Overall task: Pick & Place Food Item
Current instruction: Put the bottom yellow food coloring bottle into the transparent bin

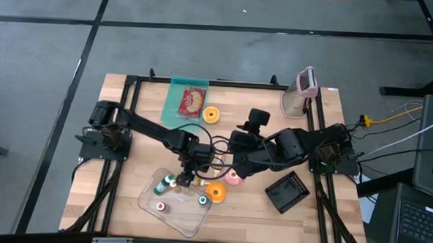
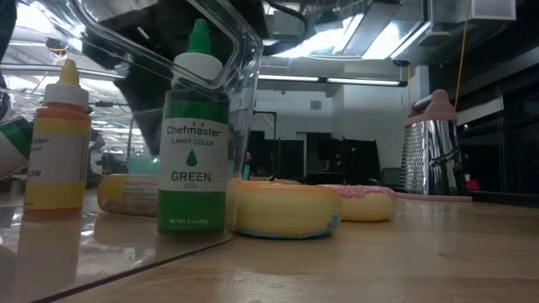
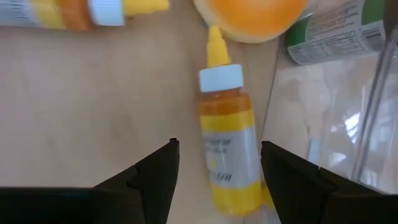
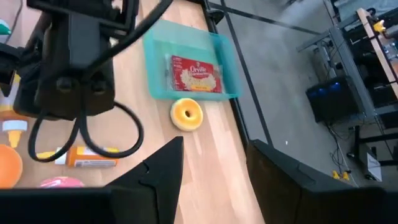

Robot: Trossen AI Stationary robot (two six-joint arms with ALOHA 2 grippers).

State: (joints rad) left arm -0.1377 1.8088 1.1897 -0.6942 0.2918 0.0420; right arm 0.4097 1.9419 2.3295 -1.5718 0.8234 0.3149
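Note:
My left gripper (image 3: 219,148) (image 1: 185,177) points down, open, with one finger on each side of a yellow-orange squeeze bottle (image 3: 227,146) that lies on its side on the wood beside the clear container (image 1: 175,207). The bottle's tip points at an orange round food item (image 3: 252,14) (image 1: 215,192). My right gripper (image 4: 214,177) (image 1: 234,165) hangs open and higher, over the table's middle, with nothing between its fingers. A pink donut (image 1: 234,178) lies below it. A yellow donut (image 1: 211,115) lies by the teal tray (image 1: 175,105), which holds a red popcorn packet (image 1: 192,100).
An upright green bottle (image 2: 194,143) and a yellow one (image 2: 57,139) stand on the clear container. Another orange bottle (image 4: 87,157) lies on the table. A metal grater (image 1: 304,92) stands at the far right, and a black block (image 1: 290,191) lies near the right front.

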